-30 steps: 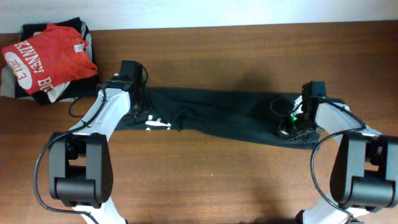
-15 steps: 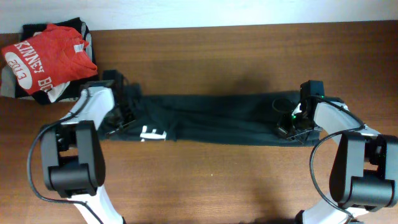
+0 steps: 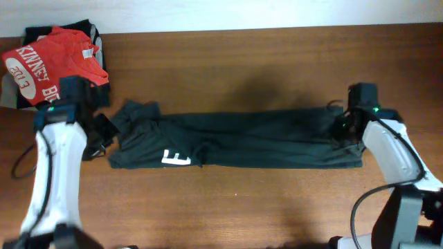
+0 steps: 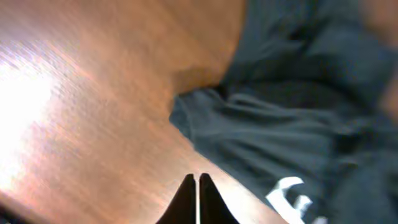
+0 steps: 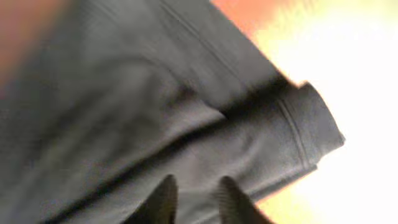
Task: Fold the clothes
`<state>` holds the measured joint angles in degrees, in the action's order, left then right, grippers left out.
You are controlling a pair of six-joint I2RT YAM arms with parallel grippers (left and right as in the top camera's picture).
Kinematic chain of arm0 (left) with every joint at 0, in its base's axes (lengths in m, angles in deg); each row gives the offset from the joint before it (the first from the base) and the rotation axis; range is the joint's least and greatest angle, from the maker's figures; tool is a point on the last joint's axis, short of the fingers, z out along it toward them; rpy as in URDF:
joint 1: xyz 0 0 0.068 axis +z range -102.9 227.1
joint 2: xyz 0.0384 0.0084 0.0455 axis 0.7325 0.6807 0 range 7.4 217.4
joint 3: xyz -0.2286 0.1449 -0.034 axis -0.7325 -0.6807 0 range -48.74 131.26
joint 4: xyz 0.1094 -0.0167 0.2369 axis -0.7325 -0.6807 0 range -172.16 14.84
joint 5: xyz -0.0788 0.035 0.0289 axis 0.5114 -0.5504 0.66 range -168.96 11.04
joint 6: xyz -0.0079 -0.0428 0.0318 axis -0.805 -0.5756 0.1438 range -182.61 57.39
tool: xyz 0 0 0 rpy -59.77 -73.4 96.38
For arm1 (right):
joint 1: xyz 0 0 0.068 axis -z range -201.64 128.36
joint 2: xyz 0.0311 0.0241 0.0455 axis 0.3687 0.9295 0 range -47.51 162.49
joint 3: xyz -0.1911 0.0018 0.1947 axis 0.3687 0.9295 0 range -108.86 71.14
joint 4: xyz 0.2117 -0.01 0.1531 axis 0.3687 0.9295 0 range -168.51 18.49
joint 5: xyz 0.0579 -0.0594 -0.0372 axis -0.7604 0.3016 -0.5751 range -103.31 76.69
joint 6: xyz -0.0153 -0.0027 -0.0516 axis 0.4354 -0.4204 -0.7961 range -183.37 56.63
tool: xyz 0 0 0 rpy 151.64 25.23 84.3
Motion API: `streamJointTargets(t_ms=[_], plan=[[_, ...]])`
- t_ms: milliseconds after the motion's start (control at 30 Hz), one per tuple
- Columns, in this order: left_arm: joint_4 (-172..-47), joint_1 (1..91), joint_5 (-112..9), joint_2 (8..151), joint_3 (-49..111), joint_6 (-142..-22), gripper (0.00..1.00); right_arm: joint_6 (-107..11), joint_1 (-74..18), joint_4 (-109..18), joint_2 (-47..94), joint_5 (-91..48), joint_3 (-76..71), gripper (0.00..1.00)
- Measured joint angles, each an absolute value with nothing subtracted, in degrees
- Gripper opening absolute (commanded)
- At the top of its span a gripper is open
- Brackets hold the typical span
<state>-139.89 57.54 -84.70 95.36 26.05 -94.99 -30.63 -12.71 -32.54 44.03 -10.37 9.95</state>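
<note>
- Left fingers (image 4: 197,180) were pressed tip to tip, closed on nothing, and hung over bare bench (image 4: 74,124) just short of the cloth's edge.
- Right fingers (image 5: 196,180) stood apart with nothing between them, hanging over the dark fabric close to a rolled hem (image 5: 298,124). I could not tell whether they touched the cloth.
- Black T-shirt (image 3: 263,138) lay flat on the bench as one long narrow band running left to right, with an arm at each end. Judged: it was laid this way so each arm could reach one end, and the lengthwise fold is in while the crosswise fold is not yet done.
- One white letter (image 3: 175,160) showed on the band's near edge towards the left, so the print sits mostly folded inside.
- The band's left end (image 3: 135,114) was bunched and uneven, while the right end looked squarer. Judged: the left end wants smoothing before it is brought over, or the fold will come out lumpy.
- The bench straight beyond the band carried nothing but wood grain.
- Red T-shirt (image 3: 55,66) lay crumpled on a small pile in the far left corner, just a little apart from the band. Judged: it is parked there clear of the folding space.
</note>
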Motion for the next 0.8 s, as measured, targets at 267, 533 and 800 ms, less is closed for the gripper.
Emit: streamJointTargets(t_ms=[267, 533, 800], plan=[[-138.1, 42.1, -69.0, 96.2, 26.0, -88.7, 0.66, -42.5, -17.3, -33.8, 43.9, -36.0, 8.0, 0.73], [-136.6, 18.9, -82.0, 110.0, 26.0, -84.4, 0.66, -42.8, -18.7, -33.8, 44.8, -36.2, 8.0, 0.74], [-132.1, 17.1, -92.0, 115.1, 26.0, -82.0, 0.23, -42.8, -18.7, -33.8, 44.8, -36.2, 8.0, 0.74]])
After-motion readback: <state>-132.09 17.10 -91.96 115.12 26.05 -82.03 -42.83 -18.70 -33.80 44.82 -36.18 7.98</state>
